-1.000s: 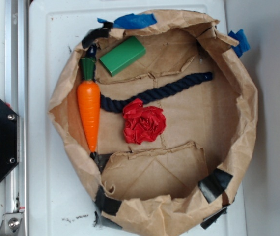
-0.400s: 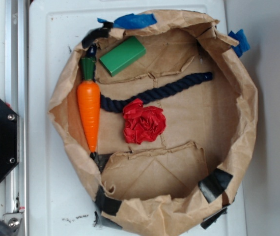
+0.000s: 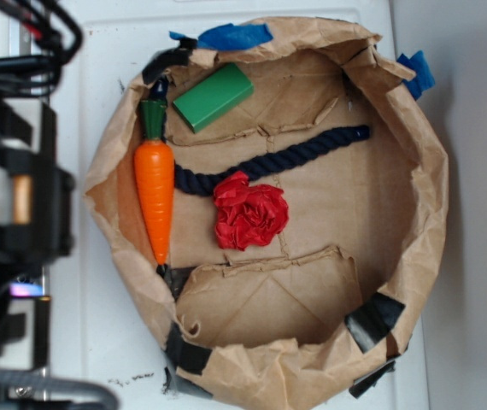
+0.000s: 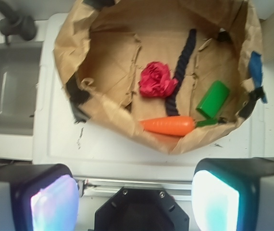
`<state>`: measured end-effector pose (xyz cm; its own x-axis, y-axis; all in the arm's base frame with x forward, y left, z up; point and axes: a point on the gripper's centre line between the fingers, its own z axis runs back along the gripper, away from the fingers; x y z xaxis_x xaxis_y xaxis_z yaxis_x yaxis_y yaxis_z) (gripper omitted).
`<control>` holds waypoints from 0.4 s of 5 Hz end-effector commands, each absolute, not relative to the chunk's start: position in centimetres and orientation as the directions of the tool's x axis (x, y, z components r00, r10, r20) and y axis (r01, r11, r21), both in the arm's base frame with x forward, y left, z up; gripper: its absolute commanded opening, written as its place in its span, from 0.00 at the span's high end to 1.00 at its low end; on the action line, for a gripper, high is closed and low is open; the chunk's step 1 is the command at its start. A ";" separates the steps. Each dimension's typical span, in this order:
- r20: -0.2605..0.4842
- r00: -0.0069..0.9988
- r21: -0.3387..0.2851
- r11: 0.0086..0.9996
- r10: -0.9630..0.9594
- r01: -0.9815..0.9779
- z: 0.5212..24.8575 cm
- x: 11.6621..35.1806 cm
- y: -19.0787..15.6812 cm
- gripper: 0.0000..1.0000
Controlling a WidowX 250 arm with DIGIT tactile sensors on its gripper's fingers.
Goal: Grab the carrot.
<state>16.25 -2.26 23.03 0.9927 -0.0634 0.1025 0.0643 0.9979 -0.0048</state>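
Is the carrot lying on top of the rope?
No. In the exterior view the carrot lies along the paper bag's left wall, beside the navy rope's end, not over it.

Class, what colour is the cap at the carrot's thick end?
Dark green, on the carrot; the exterior view shows it best.

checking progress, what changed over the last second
The robot arm has swung into the exterior view along the left edge. It has taken hold of nothing. The carrot, rope, red paper flower and green block lie unmoved in the paper bag.
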 end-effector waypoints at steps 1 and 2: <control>0.116 0.993 -0.025 0.999 0.029 -0.026 22.0 19.3 -1.8 0.00; 0.088 0.994 -0.029 0.998 0.059 -0.057 20.9 21.1 -0.8 0.00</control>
<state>20.71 -1.24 19.46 0.9984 0.0488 0.0272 -0.0481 0.9986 -0.0225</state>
